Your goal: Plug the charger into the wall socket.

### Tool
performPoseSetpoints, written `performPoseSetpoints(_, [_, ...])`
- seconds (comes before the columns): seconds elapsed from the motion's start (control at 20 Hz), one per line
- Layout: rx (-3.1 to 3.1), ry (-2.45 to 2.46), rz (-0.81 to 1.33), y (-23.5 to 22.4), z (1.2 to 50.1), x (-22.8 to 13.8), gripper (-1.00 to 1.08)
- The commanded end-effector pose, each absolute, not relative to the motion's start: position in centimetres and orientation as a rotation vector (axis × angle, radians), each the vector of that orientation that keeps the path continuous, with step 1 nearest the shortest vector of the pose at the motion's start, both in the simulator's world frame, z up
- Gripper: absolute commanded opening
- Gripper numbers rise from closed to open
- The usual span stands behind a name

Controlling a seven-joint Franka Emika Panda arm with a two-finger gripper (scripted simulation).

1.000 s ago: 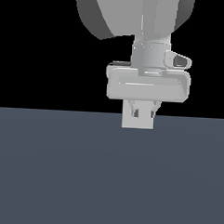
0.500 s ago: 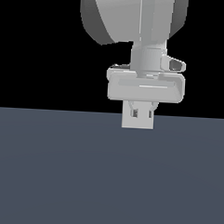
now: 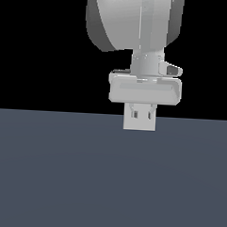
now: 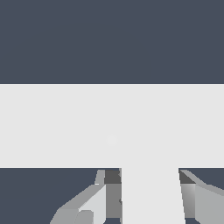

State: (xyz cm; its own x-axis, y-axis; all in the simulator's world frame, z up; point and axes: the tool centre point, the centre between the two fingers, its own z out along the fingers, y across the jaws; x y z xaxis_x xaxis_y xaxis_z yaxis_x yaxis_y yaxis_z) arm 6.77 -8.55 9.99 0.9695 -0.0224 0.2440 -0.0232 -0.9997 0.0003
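From the exterior view I see my arm hanging down over a flat dark grey-blue floor (image 3: 107,181), with the gripper (image 3: 141,113) low at the floor's far edge against a black background. Just under the wide pale hand body, the wall socket (image 3: 139,124) shows as a light-grey upright plate, and the two short dark fingers (image 3: 133,114) overlap its upper part from my viewpoint. On the wrist view the wall socket (image 4: 65,124) fills a broad pale band across the picture, with one faint dot just visible near its middle. The charger (image 4: 151,192) shows as a plain white block between the fingers (image 4: 188,192), and its far end runs straight into the pale plate with no gap I can make out; both are nearly the same shade, so I cannot tell where one ends and the other begins. The fingers sit snug against both sides of the charger, so I read the gripper as clamped on it at a narrow width.
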Motion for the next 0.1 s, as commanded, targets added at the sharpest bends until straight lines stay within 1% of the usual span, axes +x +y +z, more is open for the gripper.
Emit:
performPoseSetpoints(0.0, [3.114,-0.037,0.386,-8.58,10.0,7.02,-1.0])
performPoseSetpoints(0.05, [3.114,-0.037,0.386,-8.58,10.0,7.04,-1.0])
